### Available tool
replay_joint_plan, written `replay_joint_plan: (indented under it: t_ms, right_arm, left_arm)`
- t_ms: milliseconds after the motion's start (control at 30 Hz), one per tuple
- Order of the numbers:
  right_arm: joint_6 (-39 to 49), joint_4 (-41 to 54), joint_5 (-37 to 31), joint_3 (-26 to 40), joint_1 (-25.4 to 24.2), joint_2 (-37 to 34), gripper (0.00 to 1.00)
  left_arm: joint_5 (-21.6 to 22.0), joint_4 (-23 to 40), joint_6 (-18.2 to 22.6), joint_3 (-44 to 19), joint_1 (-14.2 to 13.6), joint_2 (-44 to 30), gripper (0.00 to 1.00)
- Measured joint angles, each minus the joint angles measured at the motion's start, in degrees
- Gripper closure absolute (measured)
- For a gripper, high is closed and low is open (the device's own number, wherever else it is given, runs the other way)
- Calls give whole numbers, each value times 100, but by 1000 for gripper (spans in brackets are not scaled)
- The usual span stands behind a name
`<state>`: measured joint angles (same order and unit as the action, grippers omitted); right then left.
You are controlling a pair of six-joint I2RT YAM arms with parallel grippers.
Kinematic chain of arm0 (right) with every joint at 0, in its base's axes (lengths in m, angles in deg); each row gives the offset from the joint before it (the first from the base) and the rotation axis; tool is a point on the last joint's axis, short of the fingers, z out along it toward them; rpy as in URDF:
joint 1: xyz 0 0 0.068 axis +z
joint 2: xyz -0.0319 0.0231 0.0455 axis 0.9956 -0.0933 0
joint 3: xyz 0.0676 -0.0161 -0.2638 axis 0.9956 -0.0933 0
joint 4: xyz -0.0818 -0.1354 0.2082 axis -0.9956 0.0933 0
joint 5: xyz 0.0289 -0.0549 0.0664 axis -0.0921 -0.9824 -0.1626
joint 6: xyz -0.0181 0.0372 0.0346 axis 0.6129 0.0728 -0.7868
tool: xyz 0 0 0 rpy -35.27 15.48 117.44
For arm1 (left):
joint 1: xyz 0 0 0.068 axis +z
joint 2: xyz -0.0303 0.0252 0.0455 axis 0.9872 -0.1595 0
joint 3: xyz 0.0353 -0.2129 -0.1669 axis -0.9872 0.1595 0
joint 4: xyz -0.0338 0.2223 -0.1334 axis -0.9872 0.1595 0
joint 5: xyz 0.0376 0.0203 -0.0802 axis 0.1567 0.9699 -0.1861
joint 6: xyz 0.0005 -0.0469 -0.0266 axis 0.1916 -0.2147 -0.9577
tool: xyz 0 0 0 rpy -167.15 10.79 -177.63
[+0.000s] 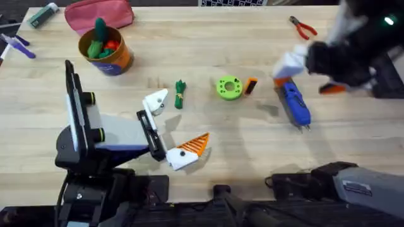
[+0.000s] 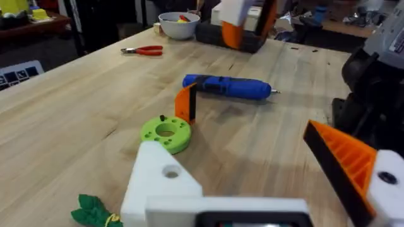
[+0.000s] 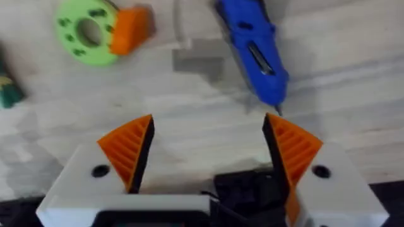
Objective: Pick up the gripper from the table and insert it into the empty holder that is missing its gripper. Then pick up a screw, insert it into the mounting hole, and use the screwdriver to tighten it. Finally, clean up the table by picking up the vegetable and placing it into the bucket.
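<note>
— What sits closest, from up above the bench?

— Both arm bases, at the near edge. Left arm's gripper [image 1: 173, 129] lies low over the wooden table [image 1: 252, 151], wide open and empty. One finger carries an orange ribbed pad [image 1: 197, 145]; the other is the bare white holder [image 1: 156, 101], with a round mounting hole in it.

— And the loose gripper tip?

— The gripper [image 1: 250, 86], a small orange wedge, stands touching the right side of a lime-green disc [image 1: 228, 87], near the middle of the table.

— Where is the right arm?

— Raised over the right side of the table. Its gripper [image 3: 208, 151] is spread wide, both orange pads showing, nothing between them. The screwdriver [image 1: 295, 105], blue, lies flat on the wood just below it, metal bit pointing toward the near edge.

— The vegetable?

— The vegetable [image 1: 180, 94], dark green with a yellowish band, lies between the holder and the disc. The bucket [image 1: 106, 50], orange, stands at the far left with toy produce inside, beside a pink pouch [image 1: 100, 14]. Red-handled pliers [image 1: 303, 27] lie far right.
</note>
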<state>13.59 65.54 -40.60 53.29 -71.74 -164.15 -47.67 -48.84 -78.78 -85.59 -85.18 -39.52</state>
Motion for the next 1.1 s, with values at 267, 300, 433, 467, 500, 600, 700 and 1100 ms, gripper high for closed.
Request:
replay_joint_plan:
  t_ms: [267,300,433,467,500,600,700,1100]
  right_arm:
    - [-1271,-495,-229,1051,1327,-1189,8]
    - [-1385,-591,-233,1052,1411,-1293,8]
    - [-1755,-795,-254,1052,1550,-1611,9]
    - [-1812,-802,-259,1052,1548,-1660,11]
    - [-1863,-804,-271,1052,1548,-1694,9]
    - [-1970,-804,-290,1052,1544,-1775,10]
    - [-2102,-806,-293,1052,1537,-1856,14]
    - [-2258,-1159,-247,666,1256,-2044,53]
  left_arm:
    - [0,1,0,0,0,1,15]
    - [1,1,0,0,0,1,15]
    - [2,0,0,0,0,0,15]
    - [0,2,0,0,0,2,16]
    - [0,1,0,0,0,2,16]
    - [0,1,0,0,0,1,15]
    - [0,1,0,0,0,0,15]
    - [0,0,0,0,0,0,15]
